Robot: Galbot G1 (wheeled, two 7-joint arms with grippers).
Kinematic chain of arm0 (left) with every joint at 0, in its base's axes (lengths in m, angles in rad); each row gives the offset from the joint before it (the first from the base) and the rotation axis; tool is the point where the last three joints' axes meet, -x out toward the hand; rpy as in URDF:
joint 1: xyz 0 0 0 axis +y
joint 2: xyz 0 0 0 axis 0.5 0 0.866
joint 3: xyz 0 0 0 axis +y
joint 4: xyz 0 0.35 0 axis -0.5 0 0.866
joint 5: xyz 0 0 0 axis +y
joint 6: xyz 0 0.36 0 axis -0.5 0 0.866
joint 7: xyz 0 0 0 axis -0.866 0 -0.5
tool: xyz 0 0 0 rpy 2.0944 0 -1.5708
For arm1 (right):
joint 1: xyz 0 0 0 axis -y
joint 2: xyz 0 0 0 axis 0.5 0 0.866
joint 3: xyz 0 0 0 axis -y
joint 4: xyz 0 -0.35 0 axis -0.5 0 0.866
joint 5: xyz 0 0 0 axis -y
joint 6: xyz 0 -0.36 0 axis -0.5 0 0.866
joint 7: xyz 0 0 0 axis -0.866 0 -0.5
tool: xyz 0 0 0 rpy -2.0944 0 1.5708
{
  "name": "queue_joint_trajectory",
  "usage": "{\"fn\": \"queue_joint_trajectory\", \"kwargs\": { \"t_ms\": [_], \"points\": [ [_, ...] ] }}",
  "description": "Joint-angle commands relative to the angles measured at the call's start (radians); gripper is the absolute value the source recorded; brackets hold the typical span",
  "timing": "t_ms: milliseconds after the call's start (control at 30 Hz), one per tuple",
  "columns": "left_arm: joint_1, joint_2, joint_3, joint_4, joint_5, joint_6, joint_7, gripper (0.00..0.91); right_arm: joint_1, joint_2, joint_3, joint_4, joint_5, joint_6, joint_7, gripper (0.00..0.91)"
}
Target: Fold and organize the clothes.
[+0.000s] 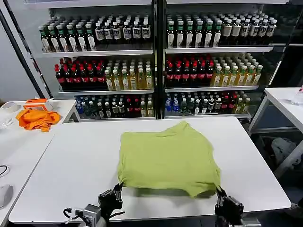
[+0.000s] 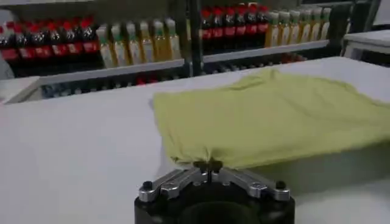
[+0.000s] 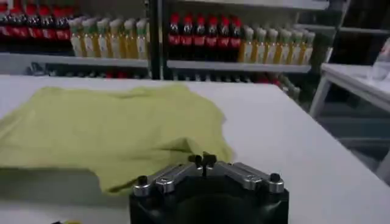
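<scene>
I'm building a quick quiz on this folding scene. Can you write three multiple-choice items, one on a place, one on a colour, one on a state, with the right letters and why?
1. Where does the orange cloth lie?
A. on the side table to the robot's left
B. on top of the T-shirt
C. on a drinks shelf

2. What colour is the T-shirt on the white table?
A. dark blue
B. lime yellow-green
C. red

3. What are the left gripper and right gripper doing?
A. both open above the table
B. each shut on a near corner of the T-shirt
C. holding bottles

Answers: 1 A, the head view shows it bunched there; 2 B, every view shows that colour; 3 B, both wrist views show fingers closed on fabric.
</scene>
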Motion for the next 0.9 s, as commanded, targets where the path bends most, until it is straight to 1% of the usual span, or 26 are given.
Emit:
{"fn": "queue_joint_trajectory", "kwargs": {
  "t_ms": [33,233,433,833,867,900],
  "points": [
    [-0.088,0.033,0.009,0.074,0.000,-0.005,0.002,0.020,0.215,-0.069,-0.032,-0.152,0.031,-0.008,0.000,0.000],
    [-0.226,0.037,0.050,0.190,-0.004,-0.005,0.003,0.020,0.324,-0.094,-0.082,-0.241,0.031,-0.017,-0.005,0.000],
    [-0.327,0.026,0.083,0.267,-0.002,-0.006,0.002,0.020,0.376,-0.101,-0.113,-0.290,0.025,-0.021,-0.013,0.000],
    [-0.374,-0.001,0.116,0.316,0.027,-0.029,-0.016,0.020,0.427,-0.091,-0.159,-0.375,-0.021,-0.016,-0.022,0.000],
    [-0.375,-0.004,0.119,0.319,0.030,-0.030,-0.017,0.030,0.430,-0.089,-0.162,-0.378,-0.026,-0.019,-0.022,0.000],
    [-0.376,-0.007,0.120,0.322,0.034,-0.030,-0.018,0.081,0.432,-0.087,-0.165,-0.386,-0.032,-0.025,-0.021,0.060]
  ]
}}
